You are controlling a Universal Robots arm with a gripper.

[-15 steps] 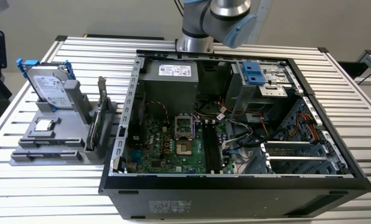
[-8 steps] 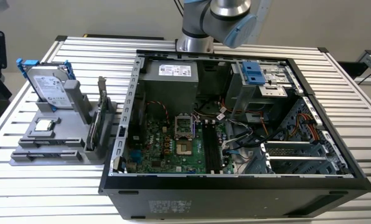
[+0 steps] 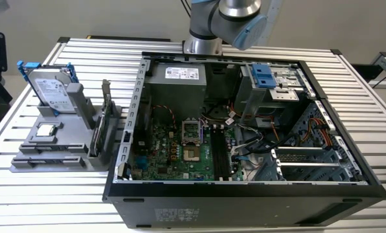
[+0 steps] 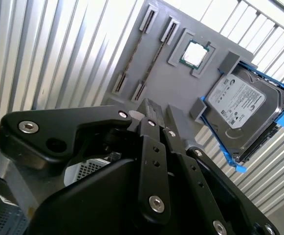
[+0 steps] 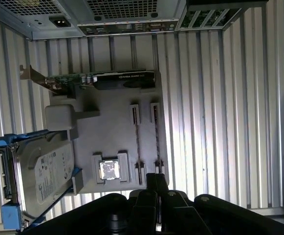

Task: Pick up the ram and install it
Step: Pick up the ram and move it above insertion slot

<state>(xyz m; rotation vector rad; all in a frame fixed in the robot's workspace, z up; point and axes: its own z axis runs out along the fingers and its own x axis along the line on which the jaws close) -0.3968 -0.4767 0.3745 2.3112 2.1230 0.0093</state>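
claw (image 5: 156, 178) above the tray (image 5: 107, 132), ram (image 5: 136, 142) not yet picked
we see the claw narrow and empty, fingers nearly together; the ram stands on edge in the grey tray's slots, near the chip (image 5: 109, 170).

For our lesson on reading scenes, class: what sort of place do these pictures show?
Probably a robotics lab bench for computer assembly: a robot arm by an open computer case on a slatted metal table, beside a grey fixture holding a hard drive.
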